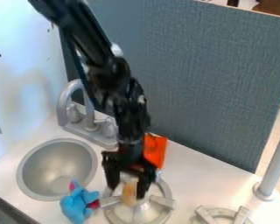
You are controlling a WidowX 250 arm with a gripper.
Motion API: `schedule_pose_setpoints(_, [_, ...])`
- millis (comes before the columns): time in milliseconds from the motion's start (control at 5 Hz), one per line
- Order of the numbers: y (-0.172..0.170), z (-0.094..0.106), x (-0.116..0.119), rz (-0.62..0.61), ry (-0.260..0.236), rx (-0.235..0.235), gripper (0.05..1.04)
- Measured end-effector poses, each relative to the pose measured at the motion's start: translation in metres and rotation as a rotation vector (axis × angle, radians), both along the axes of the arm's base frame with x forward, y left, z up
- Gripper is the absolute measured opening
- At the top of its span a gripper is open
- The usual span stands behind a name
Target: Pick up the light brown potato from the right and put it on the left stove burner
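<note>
At lower centre, the black two-finger gripper [127, 190] stands unclenched astride a small tan object [129, 195], apparently supported by the round silver-grey burner [162, 201].

The top of my arm [98, 41] is cut off. My gripper [128, 189] looks blurry. I can't tell what the little tan thing [129, 197] by it is. My gripper hides some of the orange thing [156, 151]. The bottom edge cuts off the right burner [242, 215].
</note>
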State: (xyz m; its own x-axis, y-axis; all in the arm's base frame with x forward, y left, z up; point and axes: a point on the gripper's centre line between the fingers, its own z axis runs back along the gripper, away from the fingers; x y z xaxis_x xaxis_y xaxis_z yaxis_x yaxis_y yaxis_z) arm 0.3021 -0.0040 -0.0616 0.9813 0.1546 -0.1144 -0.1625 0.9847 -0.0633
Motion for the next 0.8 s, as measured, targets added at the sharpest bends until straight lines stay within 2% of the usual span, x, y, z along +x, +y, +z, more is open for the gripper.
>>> schedule_pose_setpoints(200, [-0.015,0.018,-0.018,-0.068,-0.047,0.001,1.001])
schedule_pose_setpoints(400, [-0.045,0.04,-0.037,-0.191,-0.112,-0.024,1.001])
schedule_pose_setpoints(600, [-0.077,0.045,-0.051,-0.316,-0.102,-0.037,1.001])
schedule_pose_setpoints(800, [-0.102,0.048,-0.065,-0.392,-0.101,-0.003,1.001])
